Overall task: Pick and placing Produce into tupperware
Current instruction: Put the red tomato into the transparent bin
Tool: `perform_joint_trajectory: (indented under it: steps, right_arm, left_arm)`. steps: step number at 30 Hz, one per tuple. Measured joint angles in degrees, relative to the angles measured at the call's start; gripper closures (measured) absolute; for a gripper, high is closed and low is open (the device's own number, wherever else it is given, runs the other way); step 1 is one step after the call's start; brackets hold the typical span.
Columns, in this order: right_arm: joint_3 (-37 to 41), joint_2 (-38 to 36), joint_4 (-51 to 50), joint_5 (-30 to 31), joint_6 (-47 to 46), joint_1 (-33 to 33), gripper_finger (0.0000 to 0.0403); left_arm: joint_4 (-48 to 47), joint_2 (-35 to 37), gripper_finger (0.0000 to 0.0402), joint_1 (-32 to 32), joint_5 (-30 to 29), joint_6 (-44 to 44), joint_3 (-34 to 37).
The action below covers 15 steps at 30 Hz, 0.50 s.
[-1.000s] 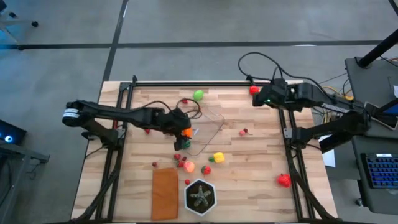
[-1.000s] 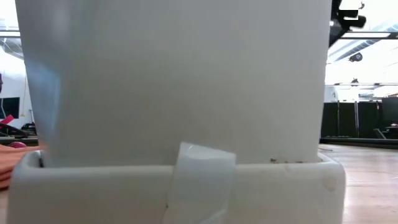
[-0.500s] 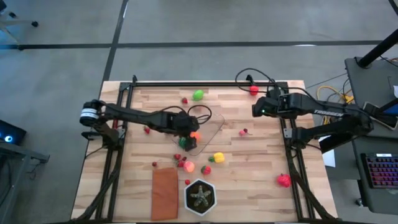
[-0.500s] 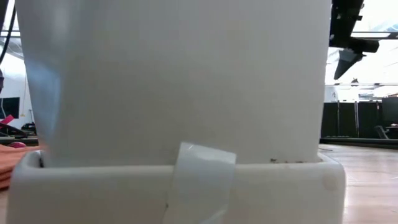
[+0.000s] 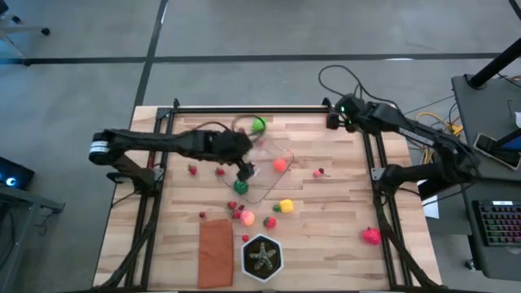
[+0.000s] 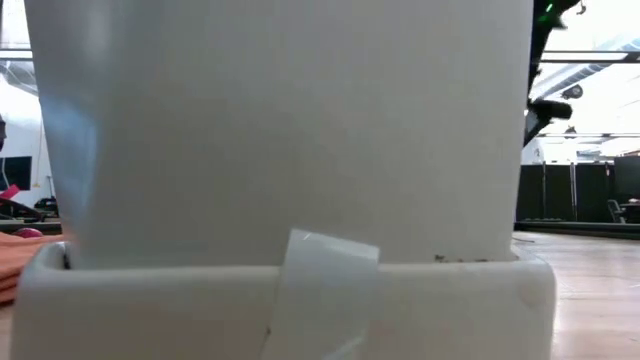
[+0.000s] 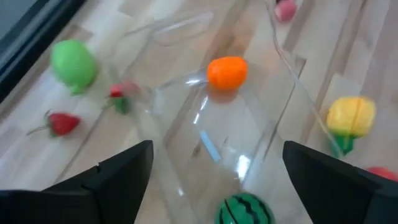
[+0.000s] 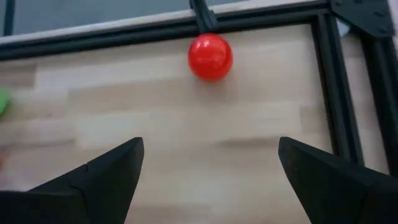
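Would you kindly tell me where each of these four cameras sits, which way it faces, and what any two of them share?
High view: overhead, looking straight down on the table; both arms show, left hand over the tupperware.
Low view: at tabletop height, almost blocked by a white object; a dark arm part shows at the upper right.
Left wrist view: looks past its open fingers into the tupperware.
Right wrist view: looks past its open fingers at a red ball.
Shared: the orange fruit appears in the high and left wrist views.
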State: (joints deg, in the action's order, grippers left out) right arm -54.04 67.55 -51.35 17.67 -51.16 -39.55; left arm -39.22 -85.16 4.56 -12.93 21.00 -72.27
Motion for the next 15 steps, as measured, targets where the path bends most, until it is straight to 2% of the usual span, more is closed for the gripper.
perform_joint_trajectory:
  steps: [6,15]
  right_arm:
    - [-2.6,11.5,4.4,-2.9,7.6,-7.9,0.0037]
    - [-10.4,28.4,4.5,-4.6,14.1,-11.0,0.0038]
  left_arm:
    - [-0.7,9.5,0.0059,0.7,0.0,6.0,0.8]
    - [-0.4,17.7,0.0059,0.7,0.0,8.2,1.4]
